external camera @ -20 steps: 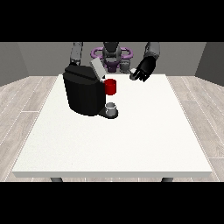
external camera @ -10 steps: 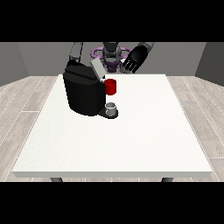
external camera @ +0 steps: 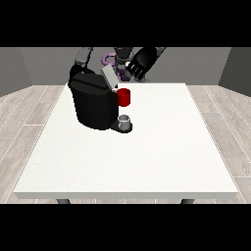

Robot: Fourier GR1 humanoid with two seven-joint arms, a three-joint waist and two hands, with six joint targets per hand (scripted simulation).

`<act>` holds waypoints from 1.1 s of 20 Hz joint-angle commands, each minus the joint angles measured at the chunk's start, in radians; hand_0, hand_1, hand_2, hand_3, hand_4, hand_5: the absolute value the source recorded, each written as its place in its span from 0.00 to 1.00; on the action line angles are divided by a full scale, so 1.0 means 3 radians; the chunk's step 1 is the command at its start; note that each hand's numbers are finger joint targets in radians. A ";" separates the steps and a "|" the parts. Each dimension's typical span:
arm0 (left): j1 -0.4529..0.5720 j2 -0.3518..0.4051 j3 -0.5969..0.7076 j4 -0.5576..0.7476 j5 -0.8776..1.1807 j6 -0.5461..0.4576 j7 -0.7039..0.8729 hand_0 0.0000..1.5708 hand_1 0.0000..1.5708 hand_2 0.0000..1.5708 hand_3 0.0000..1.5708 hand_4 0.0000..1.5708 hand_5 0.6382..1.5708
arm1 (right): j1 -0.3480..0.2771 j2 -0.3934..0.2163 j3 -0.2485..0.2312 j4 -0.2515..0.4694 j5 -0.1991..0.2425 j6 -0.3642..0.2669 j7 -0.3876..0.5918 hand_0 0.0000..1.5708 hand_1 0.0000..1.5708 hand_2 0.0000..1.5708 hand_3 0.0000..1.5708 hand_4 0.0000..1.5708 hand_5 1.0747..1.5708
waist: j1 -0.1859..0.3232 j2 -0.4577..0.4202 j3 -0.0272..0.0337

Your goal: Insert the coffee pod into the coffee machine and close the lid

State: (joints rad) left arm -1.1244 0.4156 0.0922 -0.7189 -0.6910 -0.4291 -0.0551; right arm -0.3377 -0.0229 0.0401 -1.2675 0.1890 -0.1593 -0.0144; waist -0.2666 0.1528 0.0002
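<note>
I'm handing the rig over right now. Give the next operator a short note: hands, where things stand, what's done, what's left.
Hand at the view's right: raised above the table's far edge, behind the coffee machine, holding nothing that shows.
Other hand: partly hidden behind the machine.
Machine: far left part of the table; lid tilted up, open. A red thing at the machine, a grey thing on its base below.
Done: cannot tell whether the pod is in.
Left: confirm the pod, close the lid.

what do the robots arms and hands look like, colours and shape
The hand at the view's right is black, with separate fingers and a thumb, on a dark grey arm. At the view's left a rounded grey arm segment shows above the black coffee machine; its black hand is partly hidden. No cables or markings are plain on either arm.
</note>
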 commanded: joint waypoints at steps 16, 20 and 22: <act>-0.0331 0.0018 0.0061 0.0148 -0.0062 0.0028 -0.0028 0.76 0.76 0.80 0.78 0.30 1.00 | -0.0285 -0.0094 -0.0265 -0.0075 -0.0049 -0.0122 0.0031 0.00 0.00 0.00 0.00 0.09 1.00 | -0.0034 0.0423 0.0001; -0.0231 -0.0072 -0.0011 0.0189 -0.0135 0.0087 -0.0028 0.80 0.80 0.82 0.77 0.27 1.00 | -0.0197 -0.0132 -0.0220 -0.0089 0.0005 -0.0093 0.0153 0.00 0.00 0.00 0.00 0.00 1.00 | -0.0055 0.0328 0.0000; -0.0400 0.0129 0.0076 0.0236 -0.0094 -0.0047 -0.0082 0.77 0.77 0.80 0.78 0.27 1.00 | -0.0314 -0.0198 -0.0332 -0.0101 -0.0113 -0.0021 0.0031 0.00 0.00 0.00 0.00 0.00 1.00 | -0.0106 0.0490 0.0001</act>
State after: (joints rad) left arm -1.2313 0.4448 0.1103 -0.6576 -0.7204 -0.4279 -0.0710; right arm -0.4265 -0.0726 -0.0381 -1.3053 0.1725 -0.1725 0.0165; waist -0.2977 0.2838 0.0003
